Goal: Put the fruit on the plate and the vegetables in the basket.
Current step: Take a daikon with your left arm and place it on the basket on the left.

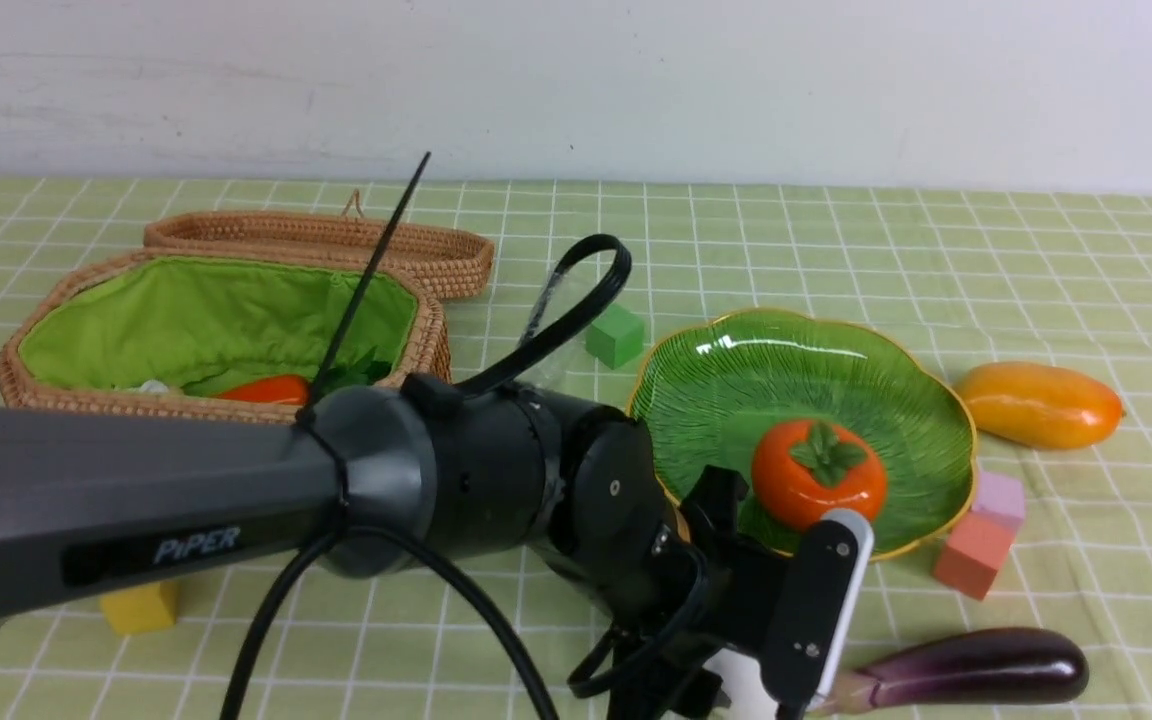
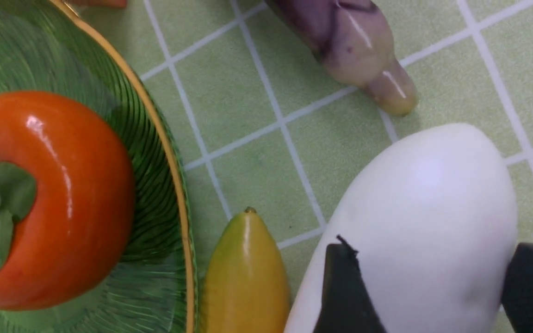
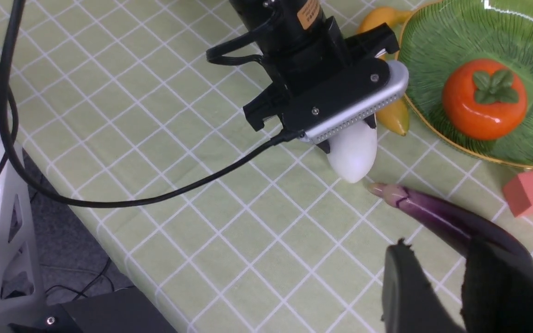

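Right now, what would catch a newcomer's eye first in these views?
The left arm fills the front view's foreground, its left gripper straddling the white radish on the table beside the plate. A glossy orange persimmon sits on that green plate, and a carrot shows inside the open basket at the left.

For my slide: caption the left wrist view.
Left gripper straddles the white radish; persimmon on plate, banana tip and eggplant nearby.

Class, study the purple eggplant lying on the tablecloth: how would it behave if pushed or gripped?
The eggplant looks glossy, so a grip may slip. Round-bodied and lying on its side, it would probably roll if nudged sideways. Its tapered stem end suggests a curving roll.
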